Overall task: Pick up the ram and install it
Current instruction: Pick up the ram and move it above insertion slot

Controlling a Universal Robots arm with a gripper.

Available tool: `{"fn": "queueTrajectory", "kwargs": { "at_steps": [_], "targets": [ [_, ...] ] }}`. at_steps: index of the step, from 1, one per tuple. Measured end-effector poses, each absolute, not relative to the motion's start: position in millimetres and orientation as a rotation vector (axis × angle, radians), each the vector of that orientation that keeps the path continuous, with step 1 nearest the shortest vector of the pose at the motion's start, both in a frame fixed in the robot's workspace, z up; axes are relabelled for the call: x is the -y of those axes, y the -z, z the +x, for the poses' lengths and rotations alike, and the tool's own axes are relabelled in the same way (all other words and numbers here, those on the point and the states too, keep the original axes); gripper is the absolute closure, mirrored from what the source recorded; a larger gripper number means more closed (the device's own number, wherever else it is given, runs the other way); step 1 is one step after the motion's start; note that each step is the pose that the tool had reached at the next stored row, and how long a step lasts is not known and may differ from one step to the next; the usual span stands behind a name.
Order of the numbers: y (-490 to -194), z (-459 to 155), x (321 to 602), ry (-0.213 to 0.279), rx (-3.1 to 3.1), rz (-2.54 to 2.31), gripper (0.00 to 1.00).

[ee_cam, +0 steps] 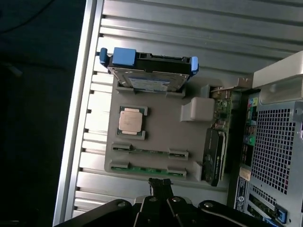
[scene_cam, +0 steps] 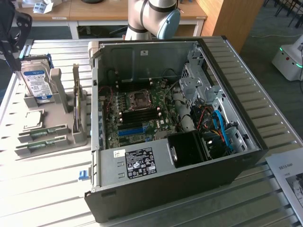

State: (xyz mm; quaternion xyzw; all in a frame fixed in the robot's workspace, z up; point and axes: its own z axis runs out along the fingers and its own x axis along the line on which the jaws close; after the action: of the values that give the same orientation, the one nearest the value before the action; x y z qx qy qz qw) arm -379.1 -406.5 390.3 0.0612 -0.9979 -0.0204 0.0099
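Gripper [ee_cam: 160,183]: fingertips are seen pressed together, with nothing pinched between them. In the exterior view it is located in the upper left of the frame, above the hard drive [scene_cam: 37,82] and well apart from the open PC case [scene_cam: 189,175].

Ram [scene_cam: 45,145]: left-middle of the exterior frame, stood on its long edge in the outermost slot of the grey tray [ee_cam: 163,130], right at the tray edge. In the wrist view it is the item nearest the fingertips, and no contact is made with it.

A second RAM stick [scene_cam: 47,131] is seated in the next slot, just beside the ram and parallel to it. The CPU [scene_cam: 31,118] is laid between that stick and the hard drive. The hard drive is stood upright at the far end of the tray, blue label facing the CPU. An expansion card [scene_cam: 76,101] is stood on edge along the tray side nearest the case.

The case is laid on its side on the slatted table [scene_cam: 47,189], centre frame, side panel off, with the motherboard [scene_cam: 137,113] exposed. The arm's base [scene_cam: 151,16] is seen at top centre, behind the case.
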Motion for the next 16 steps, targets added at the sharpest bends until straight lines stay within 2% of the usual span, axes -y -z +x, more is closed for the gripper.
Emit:
{"fn": "queueTrajectory", "kwargs": {
  "at_steps": [16],
  "targets": [
    [-390.0,-379.2,406.5,0.059,3.054,0.616,0.90]
  ]
}}
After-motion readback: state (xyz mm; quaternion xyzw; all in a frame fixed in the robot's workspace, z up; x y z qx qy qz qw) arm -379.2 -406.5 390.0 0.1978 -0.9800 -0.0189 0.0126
